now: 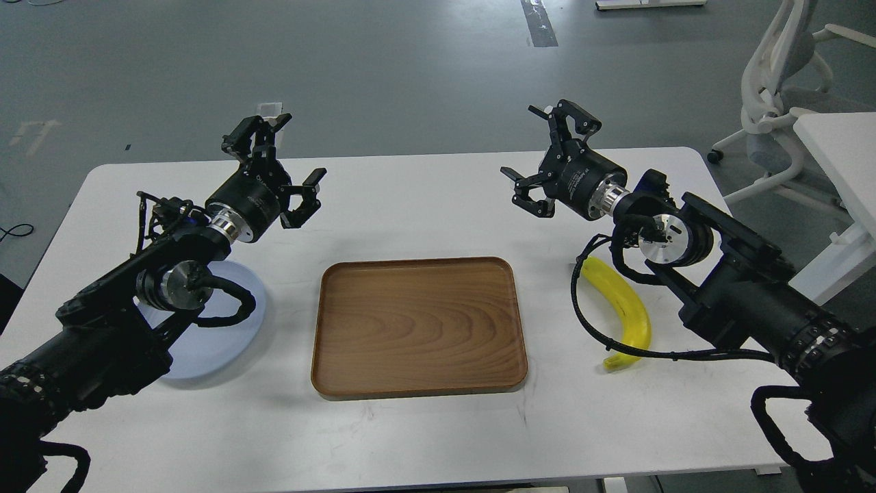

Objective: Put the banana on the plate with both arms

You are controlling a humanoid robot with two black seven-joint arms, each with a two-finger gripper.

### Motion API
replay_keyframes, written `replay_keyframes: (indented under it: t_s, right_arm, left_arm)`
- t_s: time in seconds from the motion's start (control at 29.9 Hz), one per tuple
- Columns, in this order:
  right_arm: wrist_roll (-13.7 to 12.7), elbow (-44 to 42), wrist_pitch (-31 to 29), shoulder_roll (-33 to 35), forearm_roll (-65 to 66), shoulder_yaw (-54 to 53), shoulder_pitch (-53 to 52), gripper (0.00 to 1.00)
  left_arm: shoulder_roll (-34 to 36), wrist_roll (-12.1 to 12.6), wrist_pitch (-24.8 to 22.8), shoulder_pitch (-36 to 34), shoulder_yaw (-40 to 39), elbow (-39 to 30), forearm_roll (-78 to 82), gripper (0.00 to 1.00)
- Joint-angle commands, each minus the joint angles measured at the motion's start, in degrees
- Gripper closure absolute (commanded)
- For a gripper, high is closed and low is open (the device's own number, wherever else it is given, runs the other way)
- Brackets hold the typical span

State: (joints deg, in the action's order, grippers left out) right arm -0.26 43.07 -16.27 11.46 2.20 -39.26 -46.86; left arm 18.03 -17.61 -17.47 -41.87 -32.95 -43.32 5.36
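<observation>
One plate lies near left under the left arm, one wooden tray in the middle, and one banana right on the table; probably light, soft, easily bruised, best taken mid-curve. Farther back, left gripper and right gripper hover spread wide, holding nothing

the flat white worktop looks smooth and matt, with faint grey scuffs near its front edge. the rectangular brown wooden tray shows wavy grain under a soft satin sheen. the round pale blue-lavender plate seems smooth and plain. the curved yellow banana has a slightly glossy, waxy skin. both black arms look like matt plastic or metal, with bright brushed silver metal wrist rings and rubbery black cables.
</observation>
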Motion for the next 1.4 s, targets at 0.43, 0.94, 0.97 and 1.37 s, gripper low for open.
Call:
replay_keyframes:
  t_s: [0.43,0.94,0.97,1.37]
  right_arm:
    - [0.0,0.0,0.0,0.0,0.0,0.1,0.1,0.00]
    - [0.0,0.3,0.0,0.3,0.0,0.0,0.1,0.00]
    - [0.0,0.3,0.0,0.8,0.0,-0.1,0.2,0.00]
    - [0.0,0.3,0.1,1.5,0.0,-0.6,1.8,0.00]
  left_arm:
    - [-1.3,0.1,3.1,0.0,0.1,-0.3,0.1,0.02]
    - [1.8,-3.1,10.4,-2.1,1.2,-1.1,23.3,0.02]
    - [3.2,-5.4,13.7,-2.1,1.2,-2.4,30.8,0.02]
    - [22.3,-7.0,41.3,-1.0,26.5,-11.3,67.1,0.02]
